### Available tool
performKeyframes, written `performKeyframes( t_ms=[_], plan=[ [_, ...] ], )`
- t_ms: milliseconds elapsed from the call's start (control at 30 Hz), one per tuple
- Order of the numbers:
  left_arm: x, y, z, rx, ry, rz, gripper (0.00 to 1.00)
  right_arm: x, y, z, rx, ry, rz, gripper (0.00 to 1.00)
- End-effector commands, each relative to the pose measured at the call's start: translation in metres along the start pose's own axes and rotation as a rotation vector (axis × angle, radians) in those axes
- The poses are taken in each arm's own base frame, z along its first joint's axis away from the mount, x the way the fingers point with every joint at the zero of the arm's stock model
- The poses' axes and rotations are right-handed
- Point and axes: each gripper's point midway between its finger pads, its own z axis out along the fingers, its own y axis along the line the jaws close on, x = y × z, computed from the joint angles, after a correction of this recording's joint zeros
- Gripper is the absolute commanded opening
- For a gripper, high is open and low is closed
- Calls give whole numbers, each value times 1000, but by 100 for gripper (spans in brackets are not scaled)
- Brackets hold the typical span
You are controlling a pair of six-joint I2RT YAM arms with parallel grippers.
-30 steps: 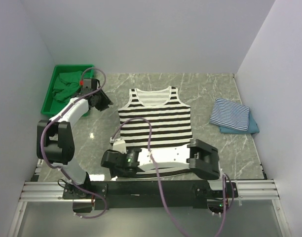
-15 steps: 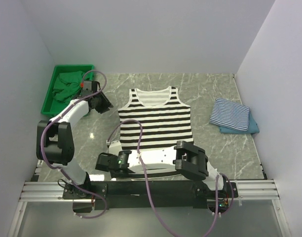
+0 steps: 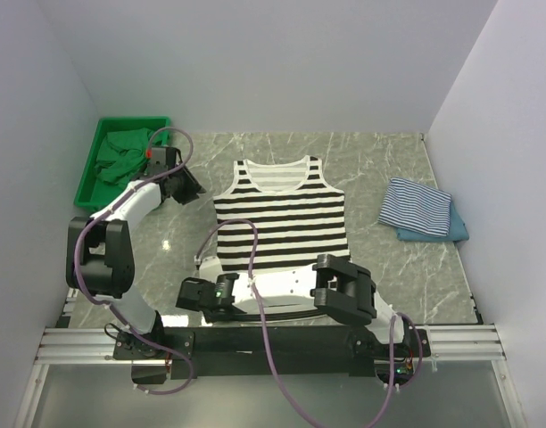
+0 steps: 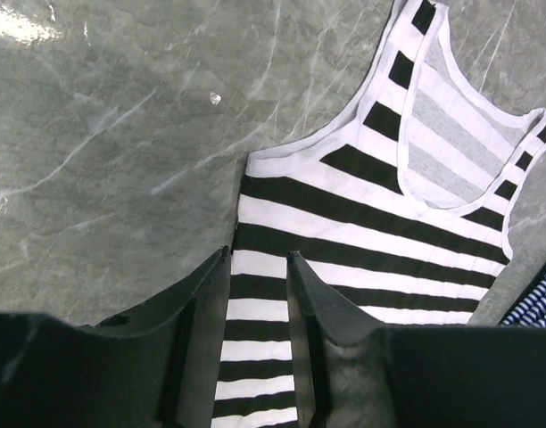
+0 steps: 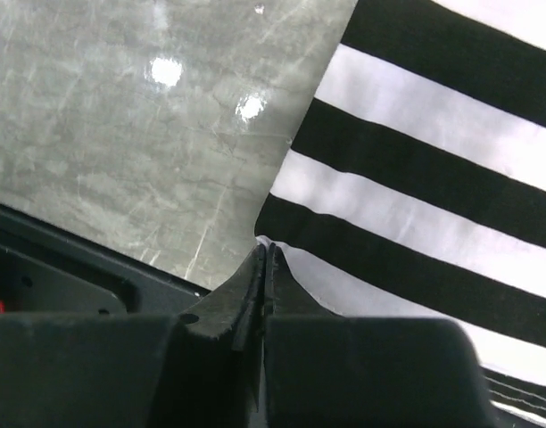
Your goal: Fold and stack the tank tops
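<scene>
The wide black-and-white striped tank top [image 3: 280, 214] lies flat on the table's middle, neck to the far side. My right gripper [image 3: 204, 267] is at its near left corner; the right wrist view shows the gripper [image 5: 264, 250] shut on the hem corner of this tank top [image 5: 434, 169]. My left gripper [image 3: 186, 185] hovers open by the left shoulder; in the left wrist view it [image 4: 258, 259] stands over the top's left edge [image 4: 389, 223], holding nothing. The thin blue-and-white striped tank top [image 3: 417, 205] lies folded on the teal-blue tank top [image 3: 453, 232] at the right.
A green bin [image 3: 90, 187] with green cloth [image 3: 121, 152] sits at the far left, just behind the left arm. White walls close in the marble table [image 3: 371, 160] on three sides. The right arm reaches across the near edge over the top's hem.
The right gripper has closed on the tank top's near left hem corner, after moving down a little. The left gripper has barely shifted.
</scene>
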Motion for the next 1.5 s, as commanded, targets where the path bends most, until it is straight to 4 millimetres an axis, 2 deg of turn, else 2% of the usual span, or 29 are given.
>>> performKeyframes(
  t_ms=[0,33,67,100,133,167,200,233,267,333,433,600,867,933,1033,1067,1133,1300,1333,1367,1433,1467],
  plan=[
    [7,-1,8,28,12,-9,38,0,2,-16,-61,-15,-1,0],
    [7,-1,8,32,2,-3,38,10,-11,-15,-51,-3,0,0],
    [8,-1,7,36,-4,2,40,0,-7,-33,-112,-28,18,0],
    [15,4,9,27,4,1,40,-8,2,-42,-185,-52,46,0],
    [16,3,11,29,-2,-3,40,1,-8,-42,-200,-26,51,0],
    [18,6,14,23,0,-1,41,-11,-4,-63,-270,-55,65,0],
    [22,8,16,17,4,0,42,-16,1,-72,-323,-75,78,0],
    [25,8,18,11,3,3,43,-13,-6,-73,-331,-66,83,0],
    [27,9,22,8,5,5,43,-18,-6,-84,-363,-79,97,0],
    [36,11,27,8,13,10,44,-18,-4,-92,-407,-77,113,0],
    [41,8,29,22,9,15,45,-17,-5,-97,-421,-69,115,0],
    [51,20,44,-28,24,13,43,-18,-14,-96,-411,-53,119,0],
    [59,31,69,-108,47,17,33,-14,-28,-89,-402,-37,136,0],
    [57,29,72,-111,37,17,29,-14,-31,-87,-398,-38,143,0],
    [48,30,73,-125,3,14,18,-13,-32,-87,-397,-38,136,0],
    [44,26,74,-118,-7,13,9,-13,-32,-87,-398,-37,136,0],
    [39,24,73,-123,-22,14,1,-13,-31,-87,-403,-33,136,0],
    [8,19,59,-189,-120,5,1,-21,-25,-94,-433,-47,142,0],
    [2,19,55,-204,-140,0,1,-28,-21,-100,-446,-61,148,0],
    [-10,11,50,-200,-172,-1,1,-32,-20,-102,-451,-68,146,0],
    [-18,11,46,-232,-189,4,1,-39,-20,-106,-458,-85,155,0],
    [-29,-2,44,-212,-205,4,1,-41,-23,-105,-455,-86,167,0]
  ],
)
